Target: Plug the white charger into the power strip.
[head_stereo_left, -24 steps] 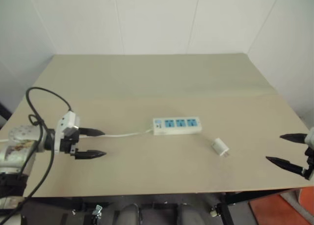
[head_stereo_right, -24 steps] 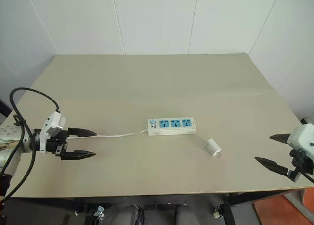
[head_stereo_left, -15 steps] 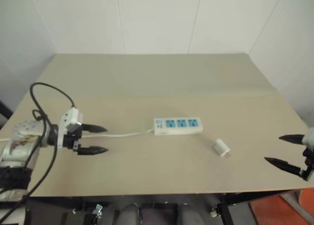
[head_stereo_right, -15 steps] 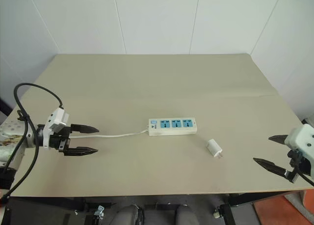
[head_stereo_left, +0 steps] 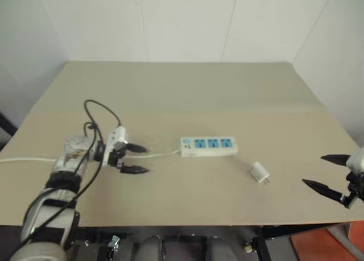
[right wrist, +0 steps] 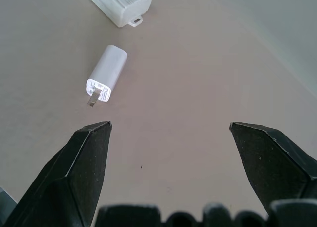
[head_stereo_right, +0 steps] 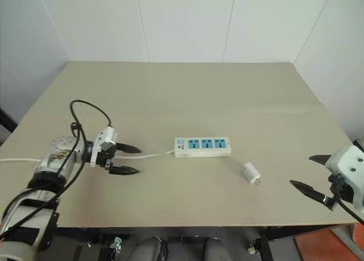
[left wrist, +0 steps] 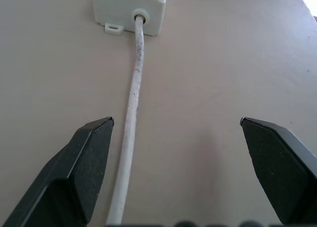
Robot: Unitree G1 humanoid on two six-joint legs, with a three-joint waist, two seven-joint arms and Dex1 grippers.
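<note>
- Since the earlier frames the left claw [head_stereo_right: 129,160] has travelled inward along the cord [head_stereo_right: 156,154] toward the power strip [head_stereo_right: 202,146]; it now hangs over the cord, much nearer the strip's cord end than before, and the right claw [head_stereo_right: 314,173] has kept its place near the bench's right front corner.
- White panelled walls [head_stereo_right: 187,22] close the room behind and to either side, with thin vertical seams between the panels.
- Below them the bench [head_stereo_right: 187,90] is a plain beige board, matt and bare over most of its top, with a faint crease running across it on the right behind the strip.
- Near the middle of the bench the power strip lies flat, three blue sockets facing up; its thin white cord runs off toward the robot's left, passing between the left claw's fingers [left wrist: 86,162].
- Both claws stand spread wide and grip nothing; the left wrist view shows the cord lying on the bench close to one finger, though whether it touches cannot be told.
- On its side, to the right of the strip and slightly nearer the robot, lies the white charger [head_stereo_right: 250,173], apart from the strip, unplugged, its metal prongs [right wrist: 96,96] toward the right claw.
- Small markings sit at the strip's switch end, too small to read.
</note>
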